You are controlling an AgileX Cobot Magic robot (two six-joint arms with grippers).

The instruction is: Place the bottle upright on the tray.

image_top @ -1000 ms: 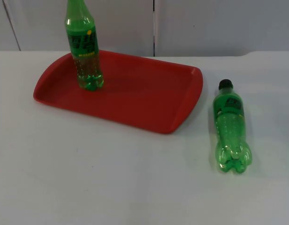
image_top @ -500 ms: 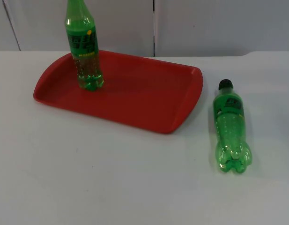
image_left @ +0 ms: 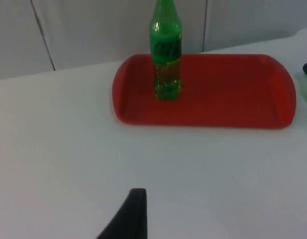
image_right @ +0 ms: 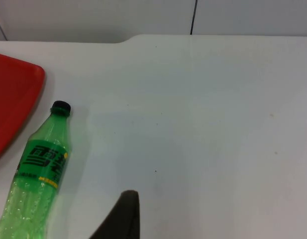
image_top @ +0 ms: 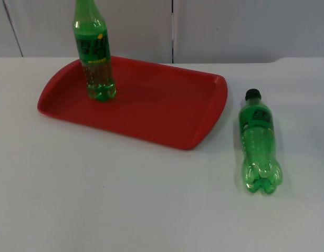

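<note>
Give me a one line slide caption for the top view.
One green bottle stands upright on the red tray; a second bottle lies on the white table beside it.

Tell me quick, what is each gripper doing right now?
Left gripper: cannot be told; holds nothing, back from the tray.
Right gripper: cannot be told; holds nothing, beside the lying bottle.

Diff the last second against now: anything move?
No visible change. The green plastic bottle with the black cap lies on its side on the white table, beside the red plastic tray; the second green plastic bottle stands upright on the tray, as before.
</note>
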